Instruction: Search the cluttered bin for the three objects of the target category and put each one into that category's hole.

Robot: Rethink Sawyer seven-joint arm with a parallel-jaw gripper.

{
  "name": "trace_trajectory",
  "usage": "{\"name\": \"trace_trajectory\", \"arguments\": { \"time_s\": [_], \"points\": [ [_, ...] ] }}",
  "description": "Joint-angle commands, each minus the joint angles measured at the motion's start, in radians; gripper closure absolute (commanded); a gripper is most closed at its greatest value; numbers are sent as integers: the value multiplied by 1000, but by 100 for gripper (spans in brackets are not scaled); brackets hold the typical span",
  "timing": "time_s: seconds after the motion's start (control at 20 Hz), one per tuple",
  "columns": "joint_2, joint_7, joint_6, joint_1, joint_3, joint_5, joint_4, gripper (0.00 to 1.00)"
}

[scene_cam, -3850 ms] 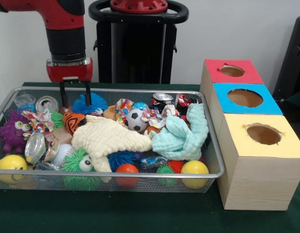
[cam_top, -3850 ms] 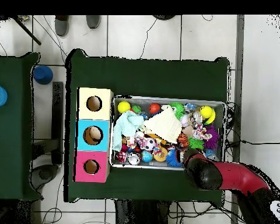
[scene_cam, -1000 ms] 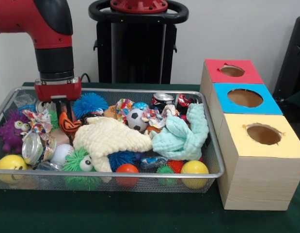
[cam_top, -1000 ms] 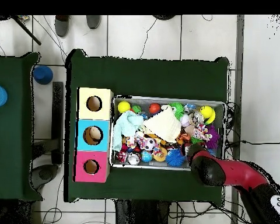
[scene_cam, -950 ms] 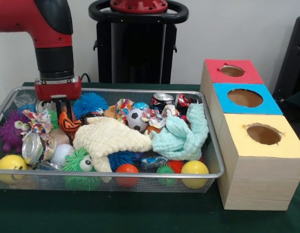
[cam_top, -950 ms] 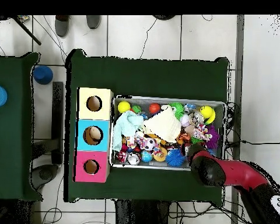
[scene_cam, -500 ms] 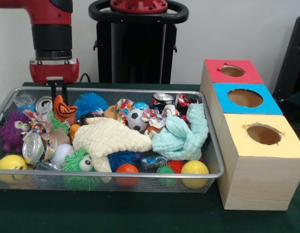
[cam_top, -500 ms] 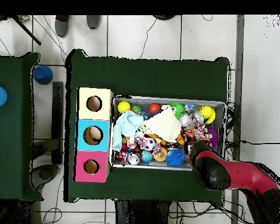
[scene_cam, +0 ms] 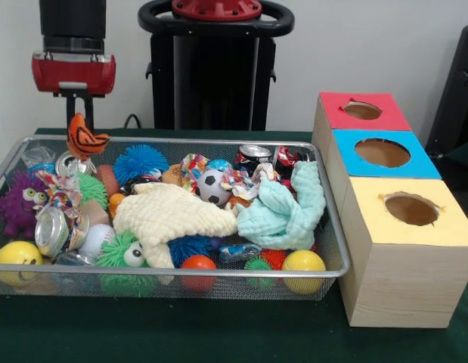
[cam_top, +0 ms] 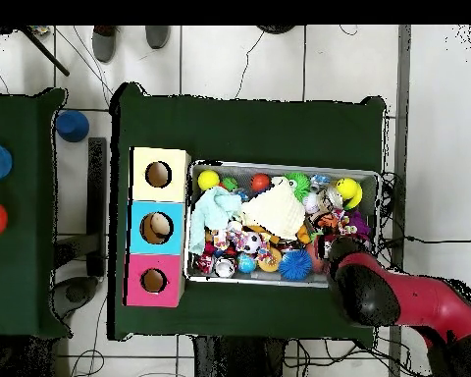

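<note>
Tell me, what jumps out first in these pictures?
Probably the gripper hanging above the left end of the wire bin, shut on a small orange toy with black stripes lifted clear of the clutter. Next, the bin's heap of bright balls, cans and cloths, and beside it the row of boxes with round holes, topped red, blue and yellow.

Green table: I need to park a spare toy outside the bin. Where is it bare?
Bare cloth on the green table lies beyond the wire mesh bin, opposite the robot. The bin is packed; the three-coloured wooden box fills one end.
</note>
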Motion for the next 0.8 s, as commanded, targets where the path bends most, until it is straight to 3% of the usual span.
{"name": "trace_trajectory", "arguments": {
  "time_s": [0.05, 0.4, 0.8],
  "points": [
    [-154, 65, 131, 65, 48, 99, 110, 100],
    [-263, 85, 179, 118, 53, 225, 195, 100],
    [-338, 77, 233, 172, 38, 348, 230, 100]
  ]
}}
